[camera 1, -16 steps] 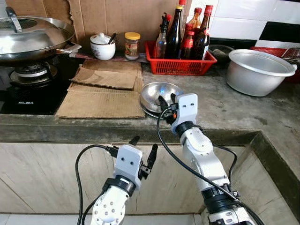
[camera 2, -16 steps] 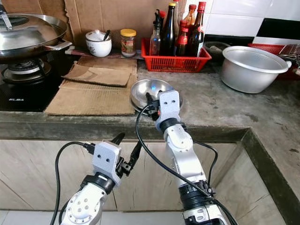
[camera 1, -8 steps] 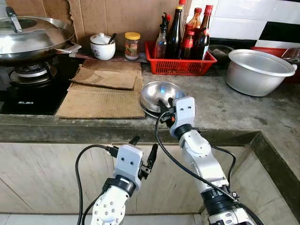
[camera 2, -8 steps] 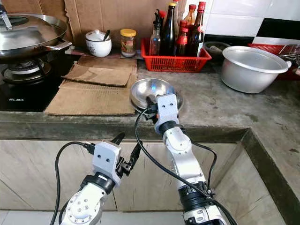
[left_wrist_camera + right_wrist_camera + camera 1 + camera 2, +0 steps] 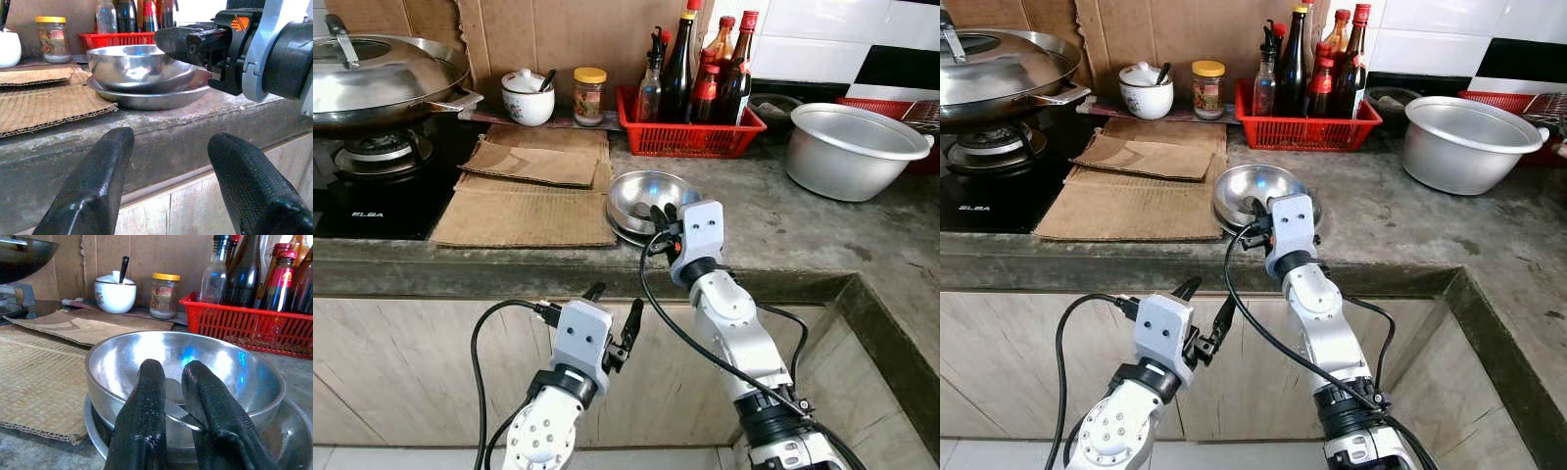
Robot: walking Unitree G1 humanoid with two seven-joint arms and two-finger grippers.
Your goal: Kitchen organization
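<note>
A shiny steel bowl sits on a steel plate near the counter's front edge. My right gripper reaches over the bowl's near rim, its tips inside the bowl. In the right wrist view its fingers stand almost together, at the bowl's near rim. My left gripper hangs open below the counter edge in front of the cabinet, holding nothing; its view looks up at the bowl and plate.
Cardboard sheets lie left of the bowl, beside a stove with a lidded wok. At the back stand a white pot, a jar and a red basket of bottles. A large metal basin sits at right.
The right gripper dipped a little left and toward me at the bowl's rim, then came back to nearly where it was. The left arm has not moved.
</note>
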